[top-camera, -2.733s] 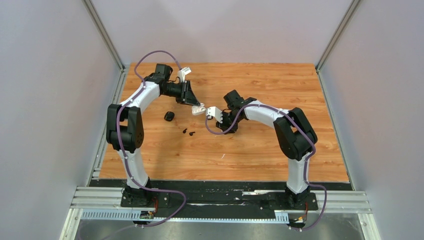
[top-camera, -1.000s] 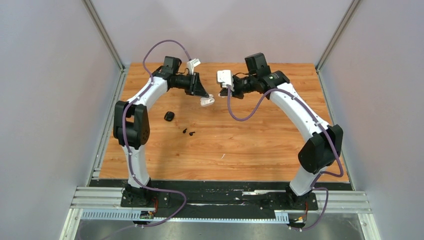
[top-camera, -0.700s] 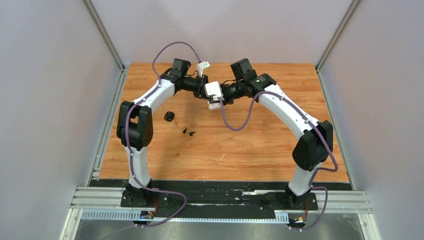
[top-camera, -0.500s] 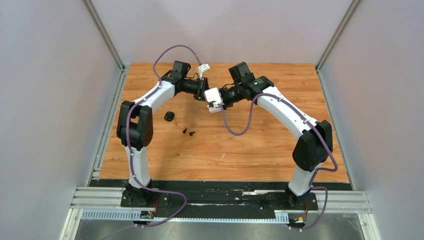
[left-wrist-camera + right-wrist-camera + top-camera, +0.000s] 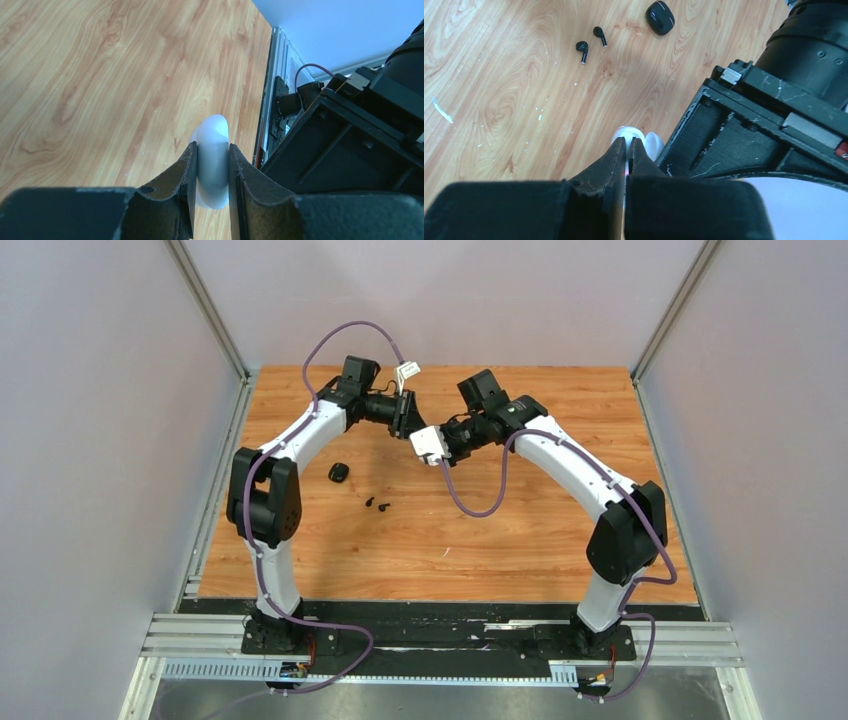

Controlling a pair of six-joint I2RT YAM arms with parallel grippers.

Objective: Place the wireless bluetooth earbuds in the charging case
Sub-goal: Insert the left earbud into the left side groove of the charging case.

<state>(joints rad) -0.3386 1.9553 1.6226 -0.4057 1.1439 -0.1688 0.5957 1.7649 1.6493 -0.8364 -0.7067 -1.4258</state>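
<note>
Two glossy black stemmed earbuds [image 5: 582,49] [image 5: 599,35] lie side by side on the wood-grain tabletop [image 5: 520,530], close together but not touching. In the overhead view they sit well to the near left of both grippers. A small black oval case [image 5: 660,17] rests closed on the wood just beyond them, nearer the left arm.

Both arms meet in mid-air over the far middle of the table. The left gripper [image 5: 211,152] is clamped on a white rounded charging case [image 5: 212,132], one finger pressed flat against each side, with the case's curved end poking out past the tips. The right gripper [image 5: 626,142] has its fingers drawn together, and their tips point straight at the white rounded charging case, touching it or very nearly. Whether anything is pinched between those tips cannot be told. No white earbud can be made out clearly. A small pale scrap [image 5: 441,110] lies on the wood nearer the arm bases.
</note>
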